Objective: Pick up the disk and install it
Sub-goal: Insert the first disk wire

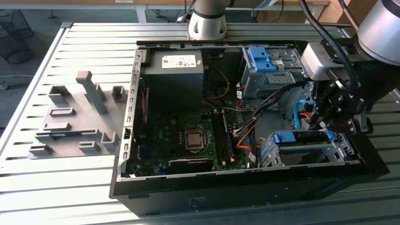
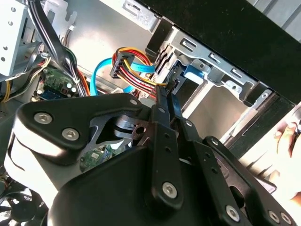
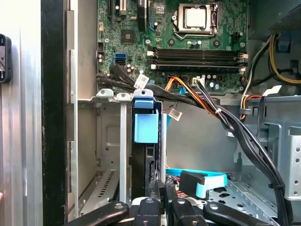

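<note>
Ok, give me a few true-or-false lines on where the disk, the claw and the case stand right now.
1. The disk sits in the drive cage inside the computer case. True.
2. The claw hovers over the grey fixture block outside the case. False: it is at the drive cage, beside the disk.
3. The processor socket on the motherboard is bare, with no cooler. True.
4. The disk's carrier is red. False: it is blue.
5. A bundle of coloured wires hangs near the cage. True.

Arm [image 1: 206,18]: silver-grey tube w/ black cables. Gripper [image 1: 331,123]: black linkage bars, silver screws; grey-white camera block [image 1: 319,58] just above it.
</note>
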`<state>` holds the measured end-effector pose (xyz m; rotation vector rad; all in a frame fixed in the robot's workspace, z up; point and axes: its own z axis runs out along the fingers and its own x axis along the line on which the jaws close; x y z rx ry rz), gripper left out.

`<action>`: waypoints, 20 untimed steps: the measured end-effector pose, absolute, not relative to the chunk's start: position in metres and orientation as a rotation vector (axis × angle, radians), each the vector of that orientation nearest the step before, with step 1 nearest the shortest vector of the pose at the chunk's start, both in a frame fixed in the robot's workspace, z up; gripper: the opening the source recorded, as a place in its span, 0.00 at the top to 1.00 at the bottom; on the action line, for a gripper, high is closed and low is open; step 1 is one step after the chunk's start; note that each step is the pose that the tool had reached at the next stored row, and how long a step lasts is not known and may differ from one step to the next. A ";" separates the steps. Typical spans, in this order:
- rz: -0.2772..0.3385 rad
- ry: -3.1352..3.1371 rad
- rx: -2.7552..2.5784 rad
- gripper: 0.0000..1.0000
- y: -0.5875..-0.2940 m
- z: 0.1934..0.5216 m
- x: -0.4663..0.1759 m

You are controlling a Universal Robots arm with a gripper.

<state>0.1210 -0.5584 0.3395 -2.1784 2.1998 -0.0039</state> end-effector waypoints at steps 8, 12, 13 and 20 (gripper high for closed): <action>-0.004 2.205 -2.173 0.84 -0.560 0.338 0.120; -0.005 2.205 -2.173 0.84 -0.561 0.337 0.120; -0.005 2.205 -2.173 0.84 -0.562 0.337 0.120; -0.006 2.205 -2.173 0.84 -0.564 0.335 0.120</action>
